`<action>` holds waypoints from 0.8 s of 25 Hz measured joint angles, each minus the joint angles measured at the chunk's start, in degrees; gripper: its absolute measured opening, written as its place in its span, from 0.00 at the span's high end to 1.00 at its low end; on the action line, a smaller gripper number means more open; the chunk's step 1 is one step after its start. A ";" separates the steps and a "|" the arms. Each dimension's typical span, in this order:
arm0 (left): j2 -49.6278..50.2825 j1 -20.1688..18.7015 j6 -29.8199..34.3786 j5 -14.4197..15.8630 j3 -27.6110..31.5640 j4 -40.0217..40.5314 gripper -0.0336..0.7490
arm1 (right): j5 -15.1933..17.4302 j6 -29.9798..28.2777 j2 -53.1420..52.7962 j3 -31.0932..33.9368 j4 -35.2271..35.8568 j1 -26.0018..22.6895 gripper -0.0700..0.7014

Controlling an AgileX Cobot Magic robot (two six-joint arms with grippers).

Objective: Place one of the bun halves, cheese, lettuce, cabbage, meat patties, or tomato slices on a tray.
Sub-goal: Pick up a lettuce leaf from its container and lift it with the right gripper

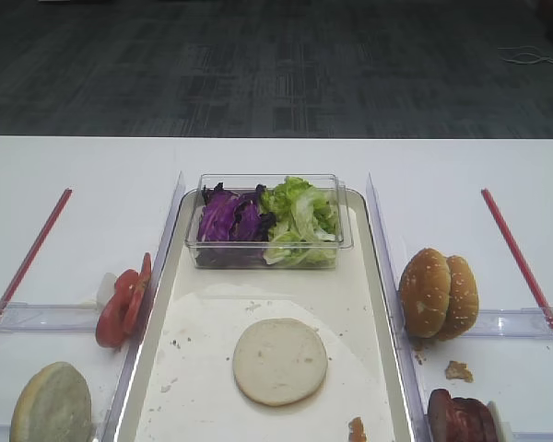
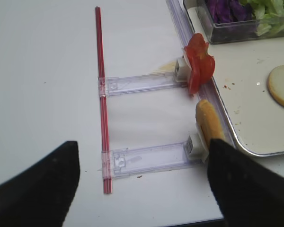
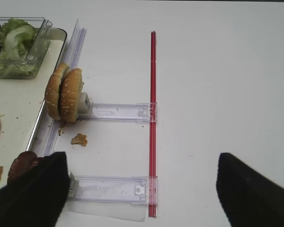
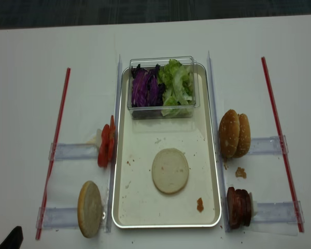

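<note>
Realsense view: meat patties (image 4: 239, 208) are seen whole beside the tray (image 4: 212, 155).
Right wrist: right gripper (image 3: 139, 189) is spread wide, empty.
Left wrist: left gripper (image 2: 142, 182) is likewise spread, empty.

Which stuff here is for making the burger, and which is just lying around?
For the job: tray, bun halves, tomato slices, lettuce, cabbage, meat patties.

Just lying about: red rods, clear holders, crumbs.

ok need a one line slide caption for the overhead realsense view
One bun half lies cut face up on the tray, with a tub of cabbage and lettuce at its far end.
</note>
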 joint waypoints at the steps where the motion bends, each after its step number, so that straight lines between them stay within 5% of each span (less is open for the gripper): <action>1: 0.00 0.00 0.00 0.00 0.00 0.00 0.29 | 0.00 0.00 0.00 0.00 0.00 0.00 0.08; 11: 0.00 0.00 0.00 0.00 0.00 0.00 0.31 | 1.57 0.46 1.65 0.00 0.48 0.00 0.12; 20: 0.00 0.00 0.00 0.00 0.00 0.00 0.32 | 1.45 0.46 18.36 -6.00 0.48 0.00 0.12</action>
